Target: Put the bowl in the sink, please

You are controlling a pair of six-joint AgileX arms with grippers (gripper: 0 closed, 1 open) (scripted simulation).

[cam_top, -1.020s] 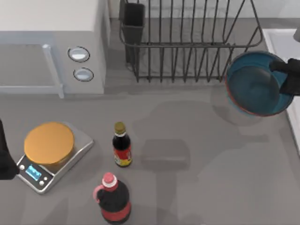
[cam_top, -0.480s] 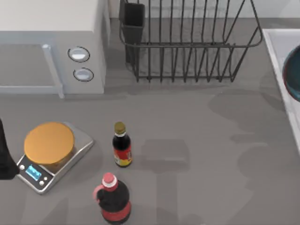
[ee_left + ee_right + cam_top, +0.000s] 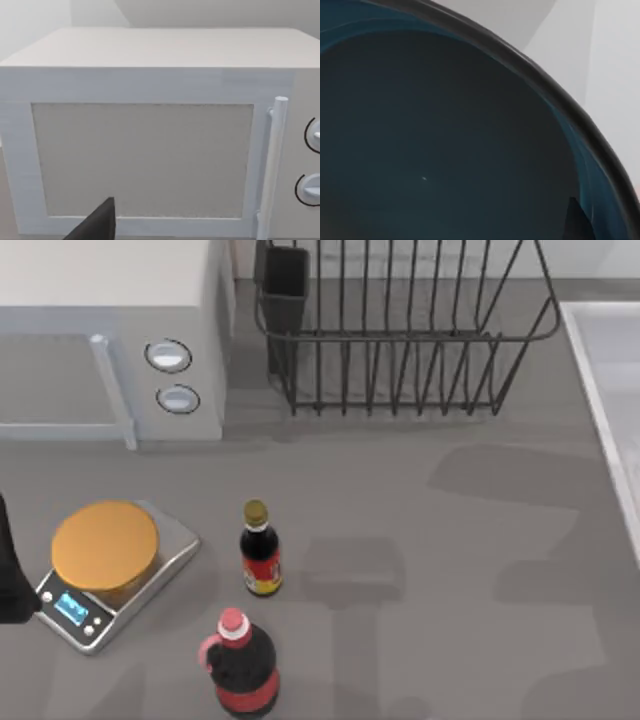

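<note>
At the far left edge of the tabletop (image 3: 420,540) in the top view, the parked left arm shows as a dark shape beside the scale (image 3: 105,570); its wrist camera faces the microwave (image 3: 150,150) door, and one dark fingertip (image 3: 97,225) of the left tool is seen low in that view, too little to tell whether the tool is spread or pressed together. Moving right, the microwave (image 3: 110,335) sits at the back left, two bottles (image 3: 260,550) stand near the middle front, and the rack (image 3: 400,330) fills the back centre. At the right edge runs the pale rim of the sink (image 3: 600,390). The bowl (image 3: 435,140) fills the right wrist view, its dark blue inside close to the lens with pale surface behind its rim, which I judge to be the sink. A dark sliver at the bowl's rim may be a finger, but I cannot tell how the right tool stands; the bowl so close to the camera suggests it is carried. To do this step well, the bowl should be brought fully inside the rim, kept level, lowered until it rests on the basin floor, and only then released, with the arm lifting straight up to avoid dragging it.
</note>
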